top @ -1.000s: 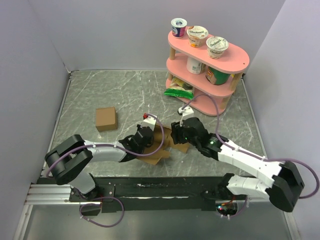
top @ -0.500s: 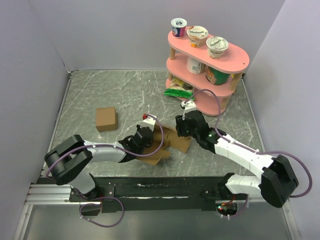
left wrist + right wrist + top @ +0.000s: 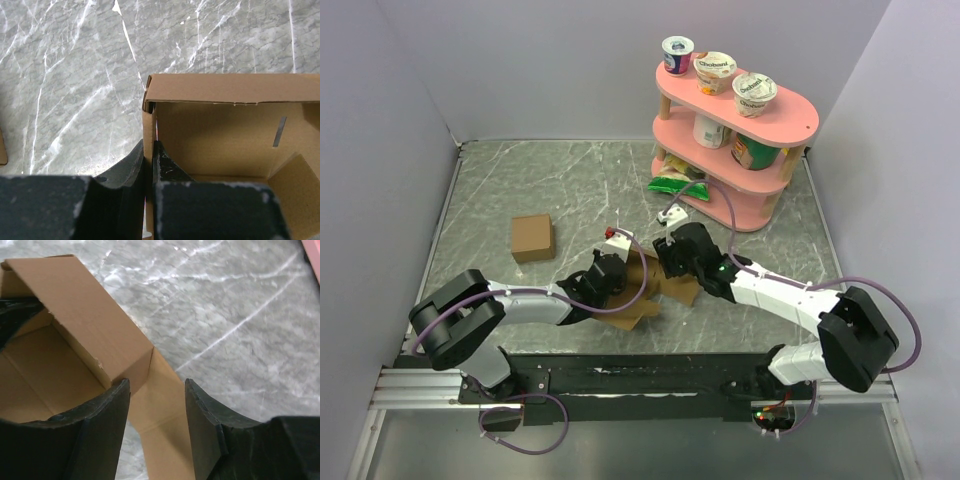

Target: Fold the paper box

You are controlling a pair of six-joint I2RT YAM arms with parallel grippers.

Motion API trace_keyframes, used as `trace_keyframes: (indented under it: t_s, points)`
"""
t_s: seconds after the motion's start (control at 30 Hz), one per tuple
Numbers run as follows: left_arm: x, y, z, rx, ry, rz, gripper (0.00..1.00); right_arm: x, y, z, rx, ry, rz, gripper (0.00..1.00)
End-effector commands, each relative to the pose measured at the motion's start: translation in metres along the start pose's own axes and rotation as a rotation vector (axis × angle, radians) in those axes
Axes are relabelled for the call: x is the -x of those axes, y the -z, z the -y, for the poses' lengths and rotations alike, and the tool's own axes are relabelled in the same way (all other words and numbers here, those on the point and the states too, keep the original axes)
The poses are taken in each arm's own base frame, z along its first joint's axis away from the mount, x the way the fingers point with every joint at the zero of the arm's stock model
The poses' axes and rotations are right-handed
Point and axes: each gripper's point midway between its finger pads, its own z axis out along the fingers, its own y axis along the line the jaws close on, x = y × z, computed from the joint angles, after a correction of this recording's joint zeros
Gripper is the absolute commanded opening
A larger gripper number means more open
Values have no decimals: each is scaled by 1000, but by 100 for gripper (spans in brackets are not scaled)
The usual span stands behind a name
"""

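The paper box (image 3: 642, 283) is a partly folded brown carton, open on top, at the middle front of the table. My left gripper (image 3: 609, 276) is shut on its left wall; in the left wrist view the fingers (image 3: 148, 145) pinch that wall (image 3: 148, 120) from both sides. My right gripper (image 3: 672, 262) stands open over the box's right corner. In the right wrist view its jaws (image 3: 156, 385) straddle the corner of the raised wall (image 3: 85, 325), with a flat flap (image 3: 165, 435) lying on the table below them.
A small neat brown cube (image 3: 532, 237) sits at the left. A pink three-level shelf (image 3: 790, 125) with yogurt cups and cans stands at the back right, a green bag (image 3: 678, 182) at its foot. Walls enclose the marble table (image 3: 520, 180).
My right gripper has come lower over the box's right corner. The left gripper keeps its hold and has not moved.
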Motion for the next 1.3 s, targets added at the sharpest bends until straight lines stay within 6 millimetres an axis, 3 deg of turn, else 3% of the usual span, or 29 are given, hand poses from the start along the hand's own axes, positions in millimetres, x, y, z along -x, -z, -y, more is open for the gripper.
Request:
trace_keyframes:
  t_s: [0.0, 0.17, 0.3, 0.43, 0.73, 0.93, 1.1, 1.27]
  points:
    - [10, 1, 2, -13, 6, 26, 8, 27, -6, -16, 51, 51, 89, 56]
    - [11, 2, 3, -27, 7, 32, 8, 28, -13, -23, 56, 48, 98, 57]
    - [10, 2, 5, -38, -5, 28, 8, 18, -14, -29, 41, 87, 99, 59]
    - [12, 4, 11, -83, -16, 40, 8, 9, -14, -22, -2, 143, 109, 62]
    - [11, 7, 28, -195, -78, 50, 7, 38, -22, -9, -93, 302, 198, 66]
    - [9, 9, 38, -259, -104, 45, 7, 41, -22, -19, -50, 393, 226, 65]
    - [8, 11, 48, -317, -126, 45, 7, 43, -23, -29, -9, 465, 252, 62]
    - [5, 11, 51, -327, -131, 32, 6, 43, -30, -39, 14, 530, 253, 43]
